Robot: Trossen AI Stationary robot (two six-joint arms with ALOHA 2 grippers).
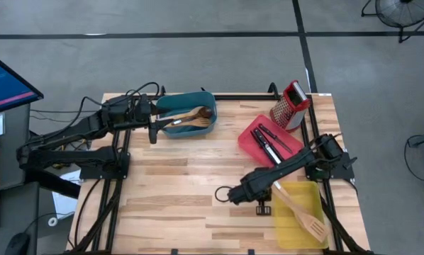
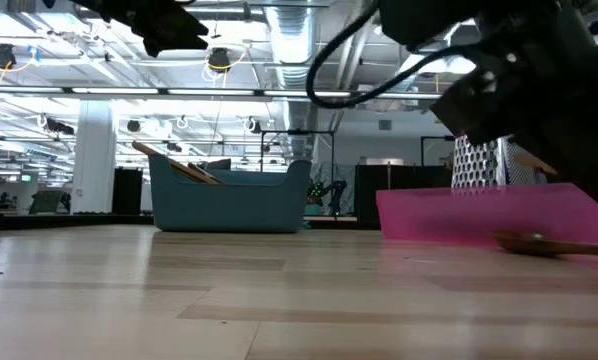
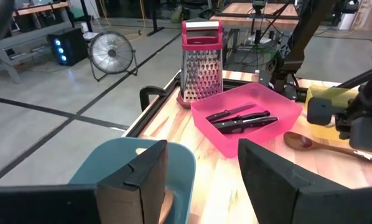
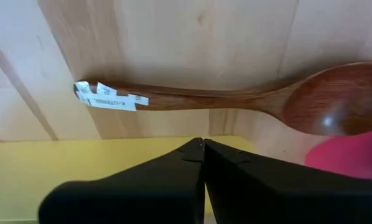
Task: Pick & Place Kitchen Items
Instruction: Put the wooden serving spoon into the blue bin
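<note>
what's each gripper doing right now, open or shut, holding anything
left gripper: open, empty, over the teal bin.
right gripper: shut, empty, above the brown spoon.

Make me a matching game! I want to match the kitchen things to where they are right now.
Things:
1. black-handled knives
2. pale wooden turner
3. brown spoon
4. grater

Places:
A. lying on the bare table between the red and yellow bins
B. in the red bin
C. standing at the table's far edge, beside the red bin
D. in the yellow bin

Pairs: 1-B, 2-D, 3-A, 4-C
</note>
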